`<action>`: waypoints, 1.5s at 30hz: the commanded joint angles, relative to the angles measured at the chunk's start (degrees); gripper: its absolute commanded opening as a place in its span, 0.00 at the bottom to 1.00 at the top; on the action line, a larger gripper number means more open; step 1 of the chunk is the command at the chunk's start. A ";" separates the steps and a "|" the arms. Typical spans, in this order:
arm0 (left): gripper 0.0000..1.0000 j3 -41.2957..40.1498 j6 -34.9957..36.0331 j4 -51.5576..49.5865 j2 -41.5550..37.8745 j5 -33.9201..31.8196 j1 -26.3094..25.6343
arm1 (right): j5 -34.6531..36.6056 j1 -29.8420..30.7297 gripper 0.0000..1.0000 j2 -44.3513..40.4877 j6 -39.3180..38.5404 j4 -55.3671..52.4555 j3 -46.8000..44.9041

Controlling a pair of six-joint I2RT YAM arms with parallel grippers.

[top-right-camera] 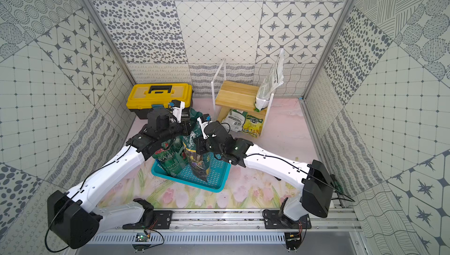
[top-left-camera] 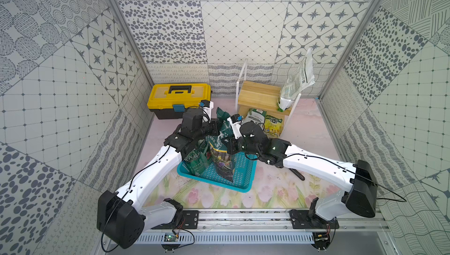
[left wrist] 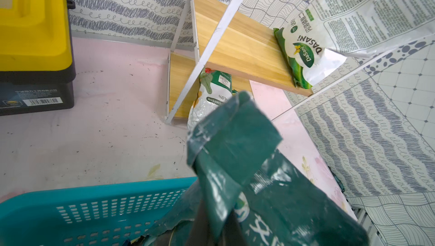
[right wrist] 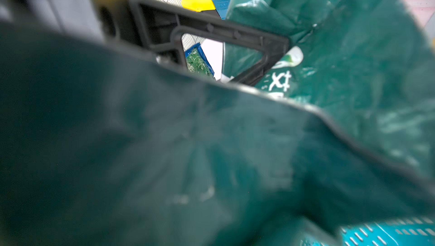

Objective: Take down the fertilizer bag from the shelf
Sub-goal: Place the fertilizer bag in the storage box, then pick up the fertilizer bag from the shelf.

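Note:
A dark green fertilizer bag (top-left-camera: pixel 220 155) hangs upright between both arms, its lower end down inside the teal basket (top-left-camera: pixel 243 171). My left gripper (top-left-camera: pixel 215 127) is shut on the bag's crumpled upper part from the left. My right gripper (top-left-camera: pixel 231 144) is shut on it from the right. In the left wrist view the bag's folded top (left wrist: pixel 235 139) drapes over my left gripper (left wrist: pixel 217 230). The bag (right wrist: pixel 164 150) fills the right wrist view and hides the right jaws. The shelf (top-left-camera: pixel 258 93) stands at the back right, beyond the grippers.
A white and green bag (top-left-camera: pixel 295 83) leans on the shelf's upper board at its right frame. Two bags (top-left-camera: pixel 254 118) lie on the lower board. A second dark green bag (top-left-camera: pixel 197 162) stands in the basket. A yellow and black toolbox (top-left-camera: pixel 179 95) sits at the back left.

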 commanded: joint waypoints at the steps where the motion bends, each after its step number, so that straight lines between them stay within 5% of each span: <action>1: 0.00 -0.18 1.85 12.01 0.68 4.00 2.55 | -6.00 3.10 0.08 2.59 0.24 12.14 1.20; 7: 0.07 -2.50 0.95 11.76 0.58 5.04 4.77 | -8.54 4.36 0.44 3.88 -2.46 8.91 1.32; 10: 0.37 -3.80 0.77 11.20 -1.09 4.48 5.27 | -7.64 4.31 0.62 1.59 -4.18 6.99 0.52; 13: 0.89 -3.61 0.90 9.34 -3.54 2.19 5.48 | -7.19 4.25 0.75 -0.84 -6.49 3.52 1.25; 14: 0.98 -3.20 0.94 8.57 -4.46 0.69 5.68 | -7.13 4.07 0.78 -1.67 -7.11 2.30 1.68; 30: 1.00 10.38 1.04 -1.86 -9.37 -2.44 7.43 | -16.31 -5.67 0.85 -10.09 -5.19 -1.08 3.77; 36: 1.00 15.20 -0.46 -8.98 -8.16 1.33 7.48 | -21.88 -11.51 0.85 -12.66 -3.54 -1.07 4.06; 45: 0.98 18.43 -5.41 -12.74 -8.77 10.02 6.91 | -17.53 -20.41 0.84 -16.50 -0.69 -8.07 1.11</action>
